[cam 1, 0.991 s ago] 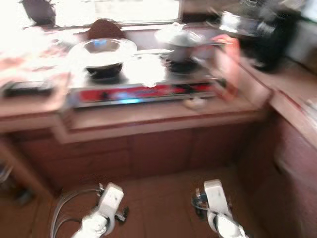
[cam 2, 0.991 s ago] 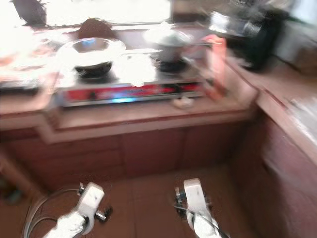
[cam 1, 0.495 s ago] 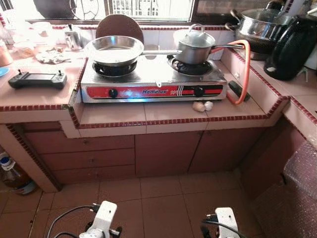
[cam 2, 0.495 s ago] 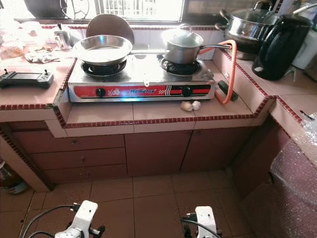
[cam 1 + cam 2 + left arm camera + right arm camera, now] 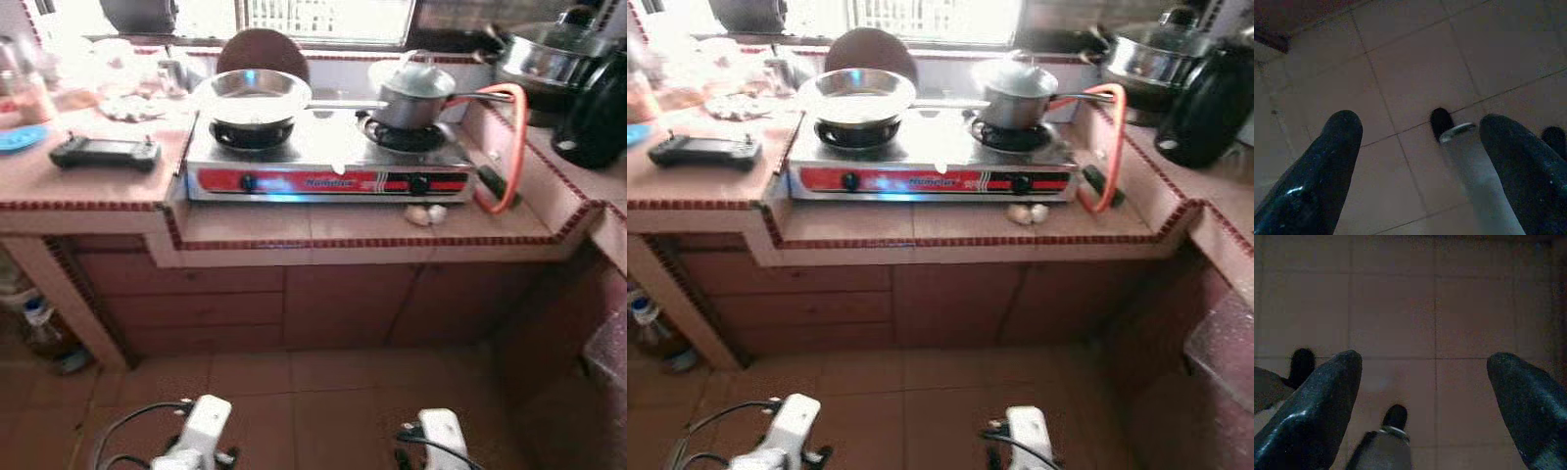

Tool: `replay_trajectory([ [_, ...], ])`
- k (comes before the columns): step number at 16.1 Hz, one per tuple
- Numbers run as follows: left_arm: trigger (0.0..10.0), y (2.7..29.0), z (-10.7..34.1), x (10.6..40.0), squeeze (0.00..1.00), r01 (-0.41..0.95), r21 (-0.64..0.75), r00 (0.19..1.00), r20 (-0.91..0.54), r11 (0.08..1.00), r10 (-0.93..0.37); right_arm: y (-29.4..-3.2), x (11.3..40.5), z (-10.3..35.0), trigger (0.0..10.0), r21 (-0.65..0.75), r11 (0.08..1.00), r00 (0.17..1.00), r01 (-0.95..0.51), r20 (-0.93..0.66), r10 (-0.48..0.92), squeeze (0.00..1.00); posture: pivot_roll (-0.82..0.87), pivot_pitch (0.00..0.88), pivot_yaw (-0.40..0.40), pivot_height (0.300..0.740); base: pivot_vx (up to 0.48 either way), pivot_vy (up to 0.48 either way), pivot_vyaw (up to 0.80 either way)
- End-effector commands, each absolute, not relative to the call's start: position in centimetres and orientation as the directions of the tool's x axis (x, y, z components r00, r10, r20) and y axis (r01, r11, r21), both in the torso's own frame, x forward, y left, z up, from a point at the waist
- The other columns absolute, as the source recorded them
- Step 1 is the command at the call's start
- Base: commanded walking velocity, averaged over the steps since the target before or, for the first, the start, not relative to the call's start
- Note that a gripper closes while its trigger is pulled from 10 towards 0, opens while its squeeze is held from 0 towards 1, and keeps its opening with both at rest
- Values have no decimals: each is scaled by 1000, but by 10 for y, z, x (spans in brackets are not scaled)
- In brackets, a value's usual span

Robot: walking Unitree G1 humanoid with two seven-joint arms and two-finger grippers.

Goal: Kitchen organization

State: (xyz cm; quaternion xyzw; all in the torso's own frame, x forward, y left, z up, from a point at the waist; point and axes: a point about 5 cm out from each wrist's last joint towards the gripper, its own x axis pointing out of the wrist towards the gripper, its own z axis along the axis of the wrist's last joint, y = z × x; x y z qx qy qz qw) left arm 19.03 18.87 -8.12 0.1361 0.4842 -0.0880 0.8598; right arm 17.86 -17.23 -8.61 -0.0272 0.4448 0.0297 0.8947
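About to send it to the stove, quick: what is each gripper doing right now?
Left gripper: open, holding nothing, over the floor.
Right gripper: open, holding nothing, over the floor.

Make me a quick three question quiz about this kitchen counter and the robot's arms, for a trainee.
1. True or false: the saucepan on the stove has its lid on.
2. Which thing lies on the counter left of the stove? A) black game controller B) kettle C) cutting board
3. Fill in: the two garlic bulbs lie in front of the stove, near the orange ____.

Key:
1. True. The frying pan on the other burner is uncovered.
2. A.
3. Hose.

Both arms hang low over the floor tiles; the left gripper and right gripper have their fingers spread apart, holding nothing.
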Motion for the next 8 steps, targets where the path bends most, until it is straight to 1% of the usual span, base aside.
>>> replay_trajectory([
  [1, 10000, 184, -82, 190, 0, 297, 137, 513, -858, 945, -37, -180, 171, -89, 10000, -35, 997, 580, -66, -815, 10, 0, 120, 0, -55, 740, 0, 0, 0],
  [2, 10000, 184, -82, 189, 0, 301, 137, 508, -861, 944, -37, -180, 171, -89, 10000, -34, 997, 578, -65, -816, 10, 0, 119, 0, -54, 740, 0, 0, 0],
  [8, 10000, 185, -82, 189, 0, 318, 140, 504, -863, 938, -42, -180, 167, -91, 10000, -39, 997, 572, -69, -820, 8, 0, 113, 0, -50, 740, 0, 434, 0],
])
